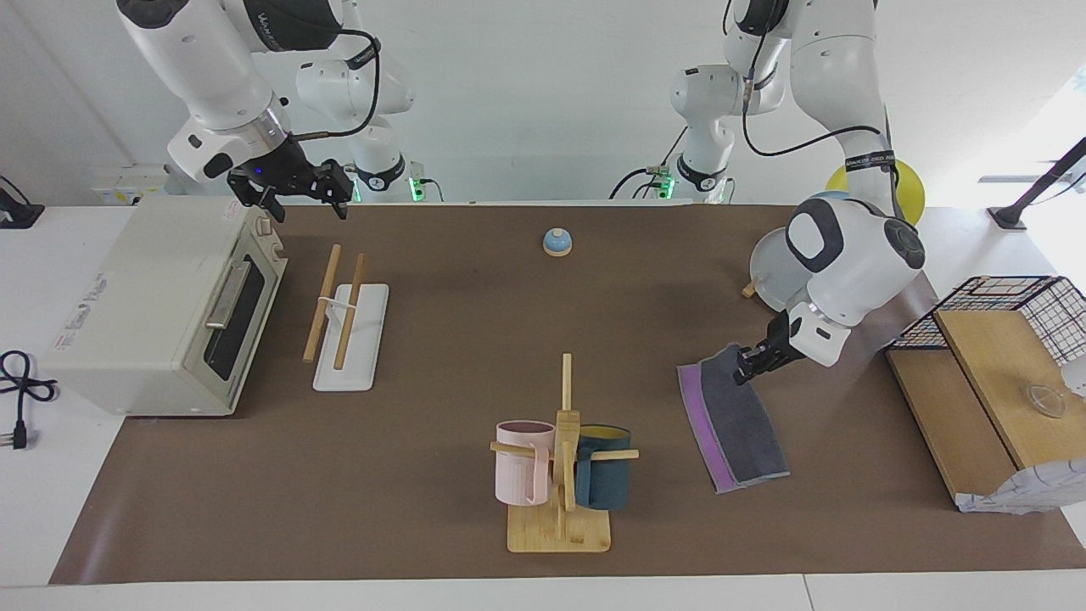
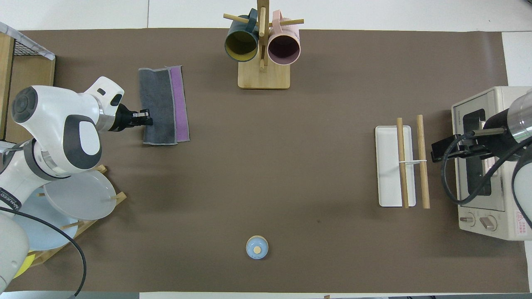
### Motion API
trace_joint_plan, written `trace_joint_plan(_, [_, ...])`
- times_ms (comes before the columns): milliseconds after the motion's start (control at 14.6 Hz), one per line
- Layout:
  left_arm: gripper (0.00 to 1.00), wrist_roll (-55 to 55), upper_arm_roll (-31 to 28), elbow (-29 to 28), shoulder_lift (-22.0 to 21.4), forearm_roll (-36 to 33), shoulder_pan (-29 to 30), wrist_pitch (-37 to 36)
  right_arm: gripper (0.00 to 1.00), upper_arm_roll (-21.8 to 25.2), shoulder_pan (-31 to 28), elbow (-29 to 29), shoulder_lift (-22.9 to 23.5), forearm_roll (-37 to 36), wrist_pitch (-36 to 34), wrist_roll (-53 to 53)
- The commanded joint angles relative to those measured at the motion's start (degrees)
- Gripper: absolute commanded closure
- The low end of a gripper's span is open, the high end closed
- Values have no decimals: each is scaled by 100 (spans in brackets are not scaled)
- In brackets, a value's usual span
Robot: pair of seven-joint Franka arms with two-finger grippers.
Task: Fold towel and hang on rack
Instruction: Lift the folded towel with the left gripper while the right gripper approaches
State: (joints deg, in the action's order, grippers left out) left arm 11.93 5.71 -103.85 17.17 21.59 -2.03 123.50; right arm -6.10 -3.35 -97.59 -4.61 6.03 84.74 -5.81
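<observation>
Brown matting covers the desk [image 1: 424, 509] under a plain white wall, with both arms reaching in from the robots' end. Largest on it is a cream toaster oven [image 1: 161, 310] at the right arm's end, and a wooden box with a wire basket [image 1: 993, 373] stands at the left arm's end. Beside the oven lies the rack [image 1: 348, 318], two pale wooden rods over a flat white base, bare of cloth. A mug tree [image 1: 560, 475] with a pink and a dark blue mug sits at the desk's edge farthest from the robots. The towel [image 1: 738, 420] lies folded toward the left arm's end, grey face up with a purple strip along one side, its corner nearest the robots lifted slightly off the mat. The left claw [image 1: 748, 367] is clenched on that raised corner. The right claw [image 1: 301, 197] hangs released, fingers spread, over the oven's corner next to the rack, well apart from the towel. A plate stand [image 2: 75, 203] sits by the left arm's base, and a small blue bell [image 1: 557, 242] rests near the robots, midway along the desk.
</observation>
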Motion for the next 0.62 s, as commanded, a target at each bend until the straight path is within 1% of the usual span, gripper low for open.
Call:
trace_joint_plan(0, [100,1595,70,443,-230,12,-139,-729,0,-5,-182,-199,-172,346,-123,-463])
trace_joint_plan(205, [100,3407,359,787,-441,12,-149,-1318,0,-5,-376,-383,-251,951,-63,-1060])
trace_joint_plan(411, [100,4998,614,744,-837,178,-149,-1329,0,-5,-359,-392,-251,1645,-80,-2271])
trace_joint_plan(548, [100,5904,712,691,-1126,459,-184,-1346,0,-48,-298,-392,-251,2145,68,-3220])
